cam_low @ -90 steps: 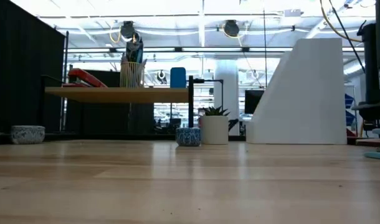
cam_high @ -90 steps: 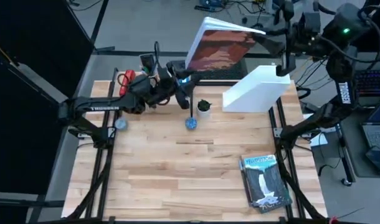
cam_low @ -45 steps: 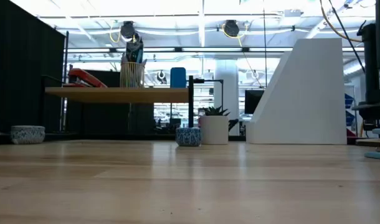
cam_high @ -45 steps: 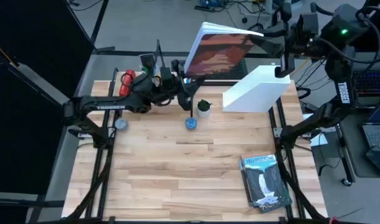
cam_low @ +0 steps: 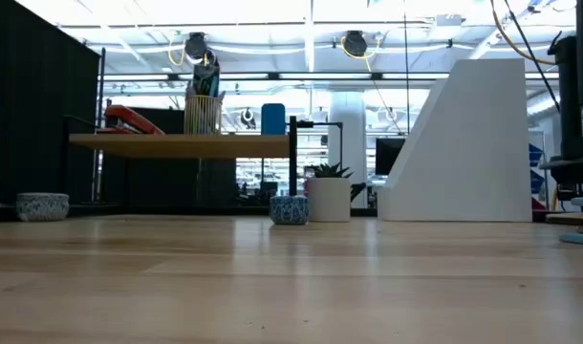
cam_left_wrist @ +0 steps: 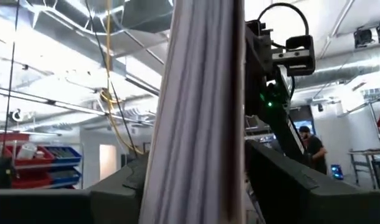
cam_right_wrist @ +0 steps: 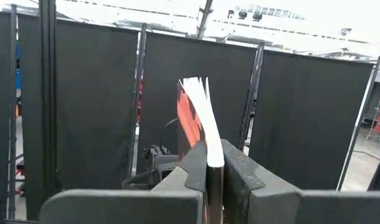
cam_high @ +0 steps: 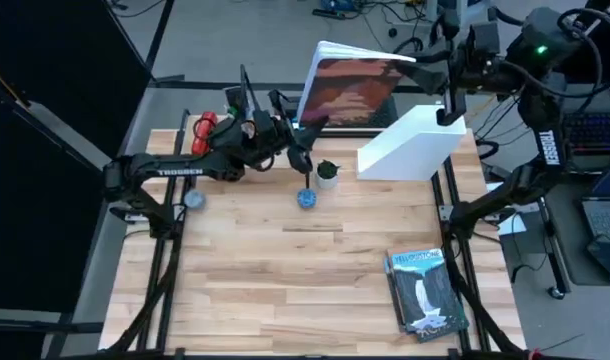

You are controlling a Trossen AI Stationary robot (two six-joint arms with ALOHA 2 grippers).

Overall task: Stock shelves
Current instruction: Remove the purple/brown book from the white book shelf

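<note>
A book (cam_high: 350, 90) hangs in the upper middle of the high view, above the bench's (cam_high: 285, 270) far edge, held at both ends. The right end effector (cam_high: 437, 60) is clenched on its right edge; the left end effector (cam_high: 307, 128) grips its lower left corner. The white file holder (cam_high: 410, 145) sits just below the book, right of centre. The shelf (cam_low: 182, 143) stands at upper left, under the left arm. A second book (cam_high: 425, 290) lies at lower right. Against the earlier frame, the held book has barely moved.
</note>
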